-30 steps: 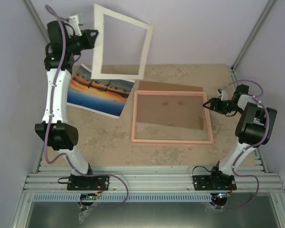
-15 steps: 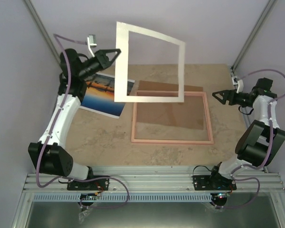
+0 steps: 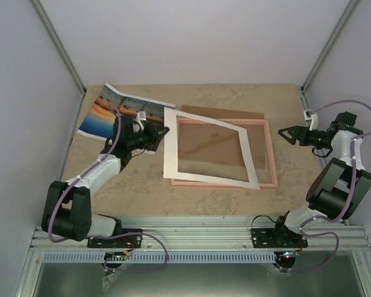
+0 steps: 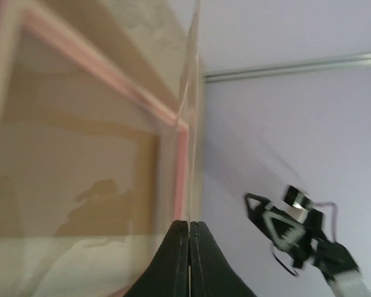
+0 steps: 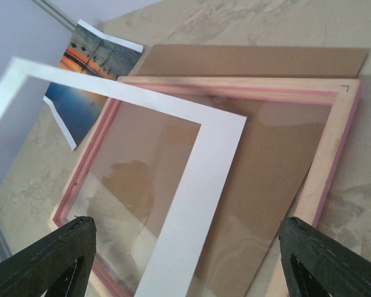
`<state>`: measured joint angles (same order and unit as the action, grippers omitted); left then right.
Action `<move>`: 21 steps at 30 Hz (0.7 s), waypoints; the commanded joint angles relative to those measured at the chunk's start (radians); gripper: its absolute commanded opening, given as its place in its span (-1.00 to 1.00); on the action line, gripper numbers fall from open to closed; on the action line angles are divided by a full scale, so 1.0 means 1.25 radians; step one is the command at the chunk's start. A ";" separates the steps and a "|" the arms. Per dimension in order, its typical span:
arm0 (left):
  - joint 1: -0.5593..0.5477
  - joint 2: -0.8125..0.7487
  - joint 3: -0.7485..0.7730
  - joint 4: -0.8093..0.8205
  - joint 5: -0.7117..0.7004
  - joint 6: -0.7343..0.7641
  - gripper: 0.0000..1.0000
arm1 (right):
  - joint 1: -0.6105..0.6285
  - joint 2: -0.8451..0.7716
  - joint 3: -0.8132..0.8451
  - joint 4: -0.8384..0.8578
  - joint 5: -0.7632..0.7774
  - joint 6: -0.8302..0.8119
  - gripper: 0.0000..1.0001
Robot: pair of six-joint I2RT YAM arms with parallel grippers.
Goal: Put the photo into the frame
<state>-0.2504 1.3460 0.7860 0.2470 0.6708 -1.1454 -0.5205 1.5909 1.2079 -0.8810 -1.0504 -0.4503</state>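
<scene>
My left gripper (image 3: 162, 132), clamped on the mat (image 3: 171, 148), has swung it down onto the frame (image 3: 272, 158) ahead; right gripper (image 3: 284, 132) gapes wide. The photo (image 3: 105, 111) still waits outside.

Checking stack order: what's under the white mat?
The pink frame, with brown board showing through the white mat window. The frame's left and near rails are partly hidden.

- We see the frame (image 3: 272, 154) as smooth, pale wood with a pink tint.
- Its clear pane (image 3: 213, 151) is glossy and reflective.
- The white mat (image 3: 170, 148) looks like matt card.
- The photo (image 3: 101, 116) is printed paper.
</scene>
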 commanded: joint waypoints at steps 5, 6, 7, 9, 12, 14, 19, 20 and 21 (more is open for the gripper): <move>-0.008 0.024 -0.106 0.082 -0.107 0.018 -1.00 | -0.003 -0.025 -0.028 0.007 0.025 -0.017 0.61; -0.008 0.028 -0.109 0.093 -0.110 0.025 -1.00 | -0.003 -0.026 -0.030 0.007 0.025 -0.018 0.61; -0.008 0.034 -0.112 0.105 -0.116 0.030 -1.00 | -0.003 -0.027 -0.033 0.007 0.028 -0.019 0.61; -0.008 0.045 -0.118 0.140 -0.136 0.030 -1.00 | -0.003 -0.027 -0.037 0.008 0.033 -0.022 0.60; -0.009 0.071 -0.132 0.208 -0.150 0.029 -1.00 | -0.003 -0.019 -0.037 0.011 0.034 -0.023 0.61; -0.009 0.102 -0.121 0.223 -0.143 0.047 -1.00 | -0.003 -0.013 -0.039 0.017 0.029 -0.015 0.60; -0.023 0.171 -0.093 0.256 -0.127 0.063 -1.00 | -0.003 -0.008 -0.036 0.013 0.022 -0.011 0.59; -0.029 0.181 -0.090 0.266 -0.126 0.064 -1.00 | -0.003 -0.009 -0.034 0.011 0.027 -0.015 0.58; -0.036 0.191 -0.085 0.274 -0.126 0.063 -1.00 | -0.003 -0.012 -0.033 0.008 0.030 -0.017 0.59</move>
<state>-0.2676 1.5463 0.6403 0.4870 0.5243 -1.0946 -0.5205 1.5795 1.1694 -0.8711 -1.0130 -0.4568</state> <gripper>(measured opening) 0.023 0.793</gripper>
